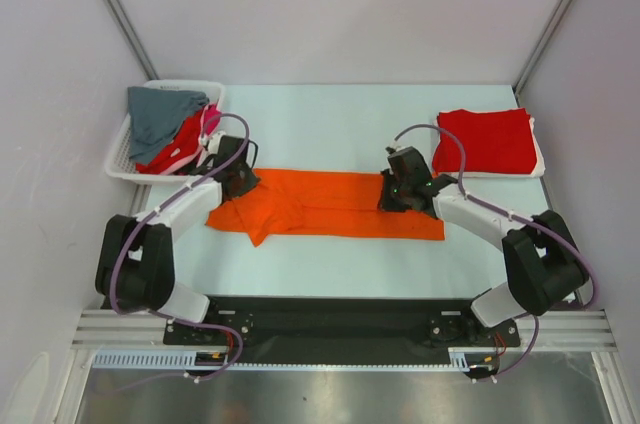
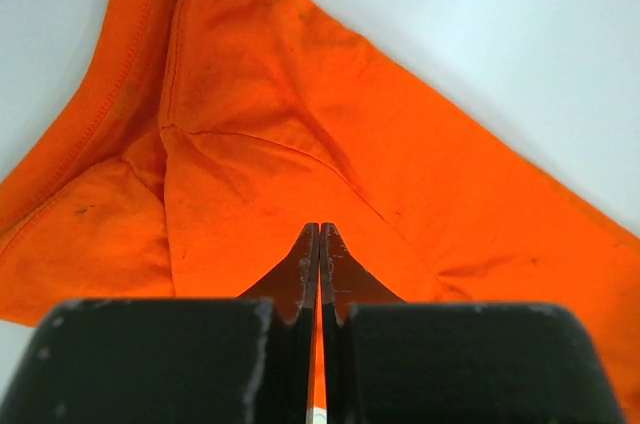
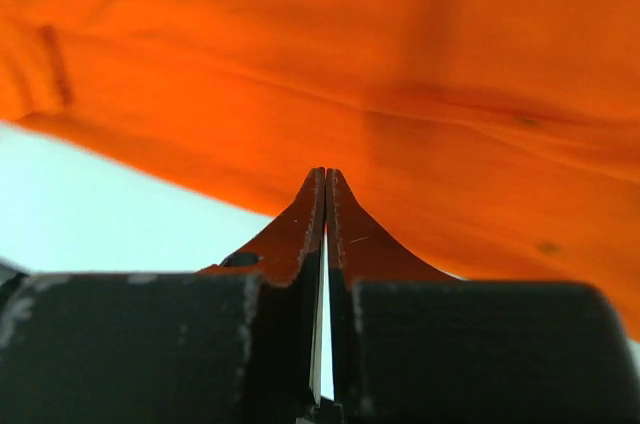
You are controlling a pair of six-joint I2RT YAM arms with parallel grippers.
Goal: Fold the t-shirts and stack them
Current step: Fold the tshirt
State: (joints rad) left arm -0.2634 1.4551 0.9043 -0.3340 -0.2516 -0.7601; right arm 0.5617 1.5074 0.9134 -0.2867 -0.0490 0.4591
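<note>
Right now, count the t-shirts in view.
5: bright orange cloth tee spread mid-table; folded red tee far right; grey tee, crumpled red tee, pink tee in the white mesh basket. Others may be hidden.

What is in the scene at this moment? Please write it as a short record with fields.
orange t-shirt: lying as a long strip, middle of table
left fingers: shut, at the shirt's left end
right fingers: shut, near the shirt's right end
cloth pinched: cannot tell
red t-shirt: folded, far right
basket: far left, holds grey t-shirt, red and pink cloth
</note>
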